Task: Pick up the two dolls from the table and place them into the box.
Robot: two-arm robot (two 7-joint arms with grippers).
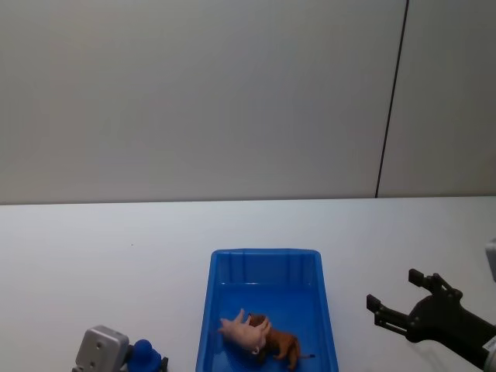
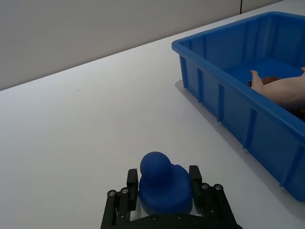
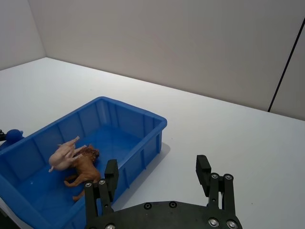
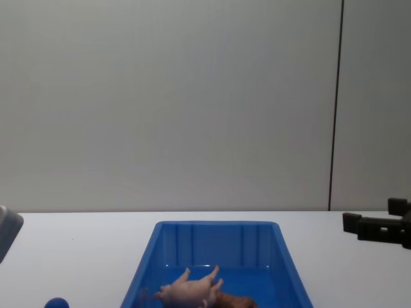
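Both dolls lie inside the blue box [image 1: 214, 310]: the pale pink pig [image 1: 244, 332] on its side, the brown lion [image 1: 283, 349] touching it on the near side. The right wrist view shows the pig [image 3: 64, 155] and lion [image 3: 86, 169] together on the floor of the box [image 3: 143, 119]. My right gripper [image 1: 394, 287] hovers open and holds nothing above the table [image 1: 93, 248], right of the box. At the near left, beside the box, my left gripper [image 2: 164, 183] is closing on a small blue toy [image 2: 162, 179].
The white tabletop stretches wide and bare to the left, right and far side of the box. A grey wall rises behind it. In the chest view the box rim [image 4: 218, 224] sits centre, with the blue toy [image 4: 56, 303] at the lower left.
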